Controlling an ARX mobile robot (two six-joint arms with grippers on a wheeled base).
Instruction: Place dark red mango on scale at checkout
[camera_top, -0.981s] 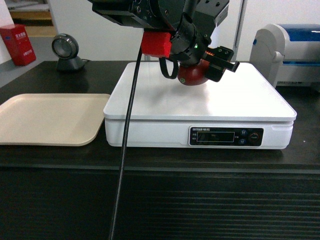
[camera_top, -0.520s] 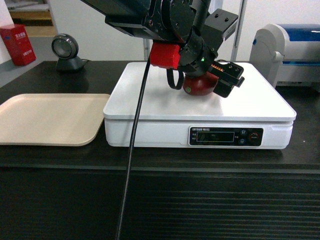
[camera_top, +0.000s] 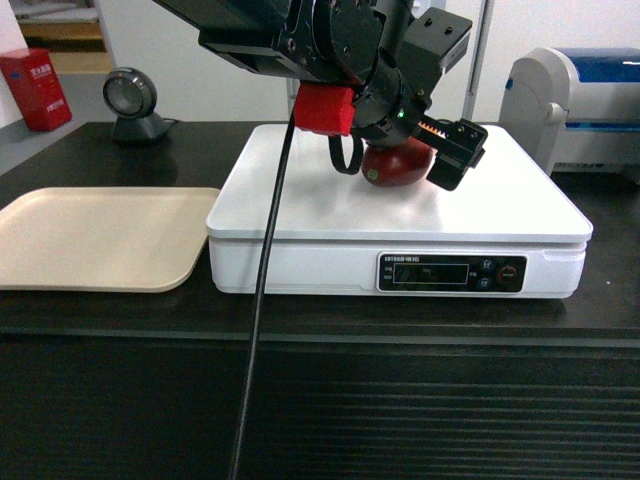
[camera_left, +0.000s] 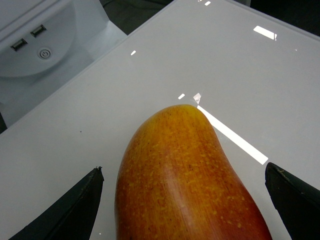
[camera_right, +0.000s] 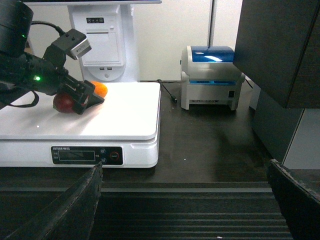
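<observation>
Black checkout (camera_top: 60, 310) with a ribbed dark front, carrying a beige tray (camera_top: 100, 238) at the left and the white scale (camera_top: 400, 215) just beside it, edges close, whether touching not clear. Farther back at the left, a small round grey device (camera_top: 133, 103) on a stand; at the right, a white printer with a blue lid (camera_right: 212, 76) standing near the scale's right edge, apart from it. On the scale's platform, the mango (camera_top: 396, 166).
</observation>
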